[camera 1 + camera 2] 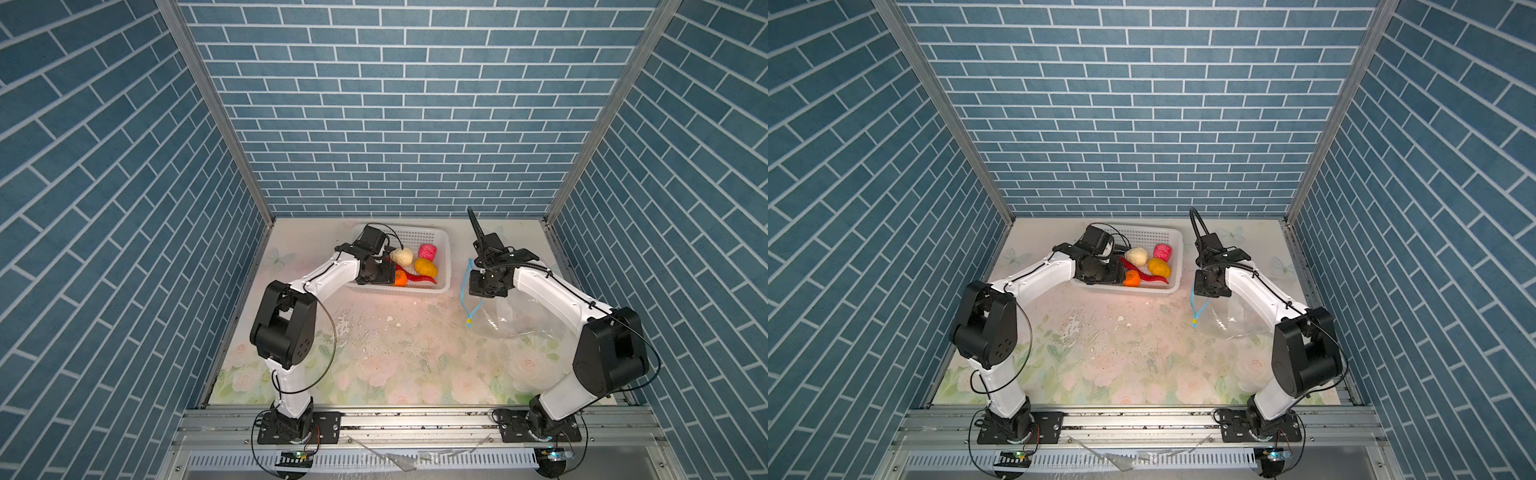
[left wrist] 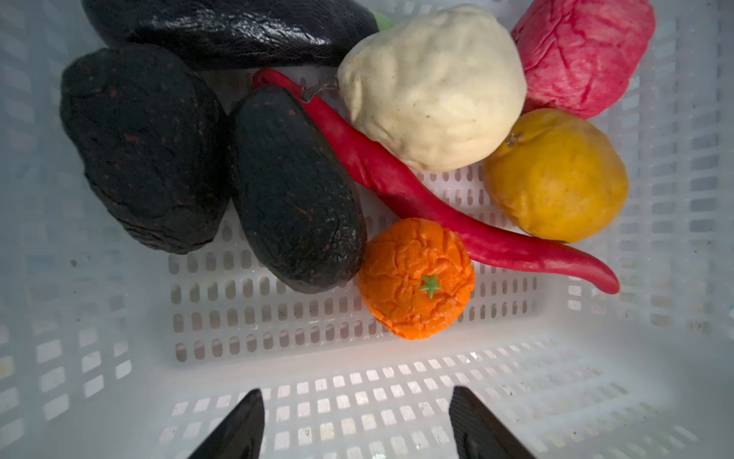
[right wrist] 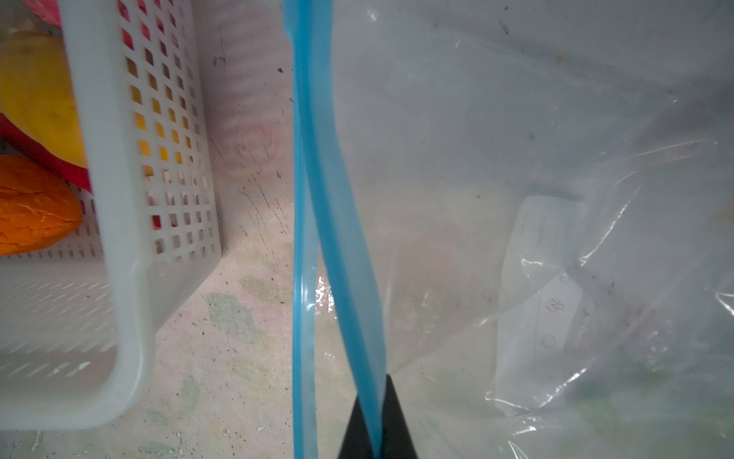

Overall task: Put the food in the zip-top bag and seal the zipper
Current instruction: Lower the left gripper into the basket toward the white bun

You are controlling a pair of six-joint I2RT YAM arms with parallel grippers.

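Orange crinkled toy fruit (image 2: 417,278) is seen nearest the spread, empty left end effector (image 2: 357,391) inside the white perforated plastic basket (image 2: 278,318). Its rounded sides should be straddled squarely. The clear zip-top bag (image 3: 516,139) is gripped by its light-blue zipper strip (image 3: 337,198) in the clenched right end effector (image 3: 375,405).

I count eight pieces of food (image 1: 426,267) in one white basket (image 2: 675,198): three black lumps (image 2: 294,190), one cream piece (image 2: 433,87), one pink piece (image 2: 584,51), one yellow-orange piece (image 2: 556,175), one orange piece (image 2: 417,278), and one red chilli (image 2: 417,198) that I can be sure of. There is one zip-top bag (image 3: 516,139), with one zipper (image 3: 337,198) and one yellow tab (image 1: 468,321). Two grippers: left gripper (image 2: 356,393), right gripper (image 3: 373,405).
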